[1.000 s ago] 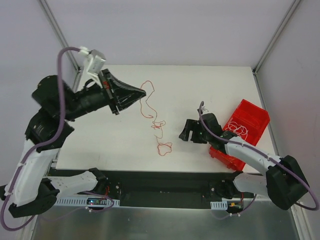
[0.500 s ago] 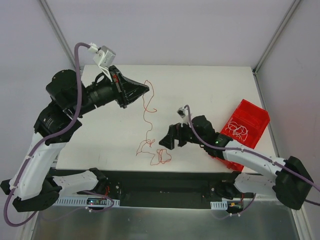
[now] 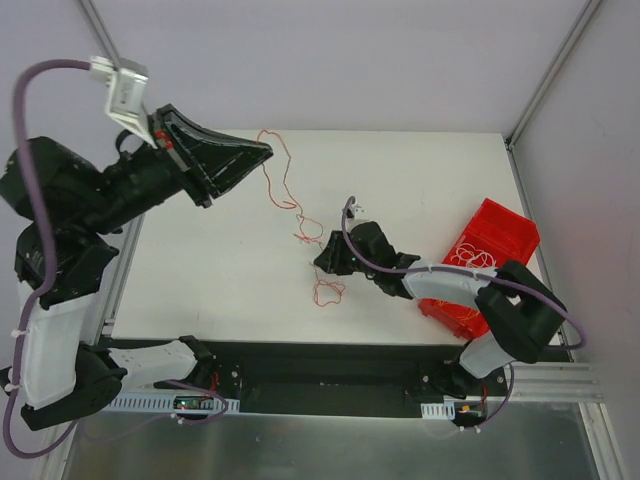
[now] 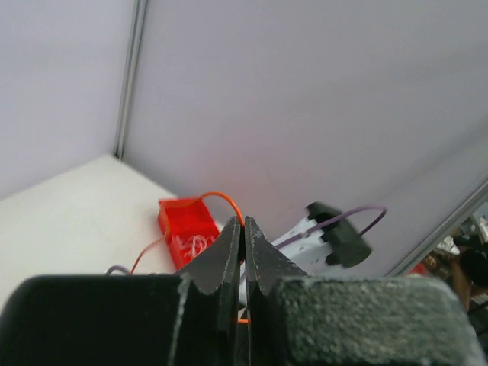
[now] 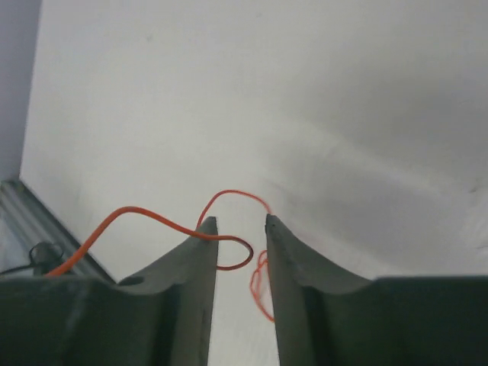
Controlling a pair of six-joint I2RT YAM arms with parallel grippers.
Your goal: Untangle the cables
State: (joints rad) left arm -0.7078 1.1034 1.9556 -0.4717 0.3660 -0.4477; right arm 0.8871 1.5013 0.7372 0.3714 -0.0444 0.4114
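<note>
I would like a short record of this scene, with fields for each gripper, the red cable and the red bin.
left gripper: raised above the far left of the table, shut on one end of the red cable
right gripper: low over the table, jaws apart, a loop of the red cable between its fingers
red cable: hangs from the left gripper down to the table, small tangle at its lower end beside the right gripper
red bin: at the right edge of the table, whitish cables inside
</note>
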